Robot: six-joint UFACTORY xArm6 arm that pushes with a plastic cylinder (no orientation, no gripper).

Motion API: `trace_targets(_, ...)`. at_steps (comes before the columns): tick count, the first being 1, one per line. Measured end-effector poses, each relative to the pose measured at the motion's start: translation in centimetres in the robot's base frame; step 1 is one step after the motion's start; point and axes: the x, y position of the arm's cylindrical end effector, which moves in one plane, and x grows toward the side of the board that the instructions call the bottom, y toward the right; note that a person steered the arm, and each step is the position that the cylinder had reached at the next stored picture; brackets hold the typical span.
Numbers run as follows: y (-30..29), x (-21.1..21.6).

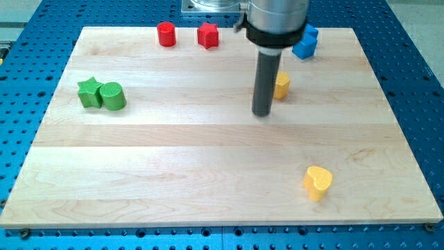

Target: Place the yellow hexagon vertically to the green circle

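The yellow hexagon (pixel 282 85) lies on the wooden board near the view's top, right of centre, partly hidden behind the rod. My tip (pixel 261 113) rests on the board just below and left of the hexagon, close to it; contact cannot be made out. The green circle (pixel 113 96) is a short cylinder at the view's left, touching a green star (pixel 88 92) on its left side. The hexagon is far to the right of the green circle.
A red cylinder (pixel 166 34) and a red star (pixel 208 35) sit at the board's top edge. A blue block (pixel 306 42) lies at the top right, partly behind the arm. A yellow heart (pixel 318 182) lies at the bottom right.
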Motion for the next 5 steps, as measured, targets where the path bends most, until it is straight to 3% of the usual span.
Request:
trace_targets(1, 7.2, -1.9)
trace_targets(2, 9.9, -5.7)
trace_targets(3, 7.4, -8.2)
trace_targets(4, 0.4, -8.4)
trace_targets(5, 3.7, -7.6)
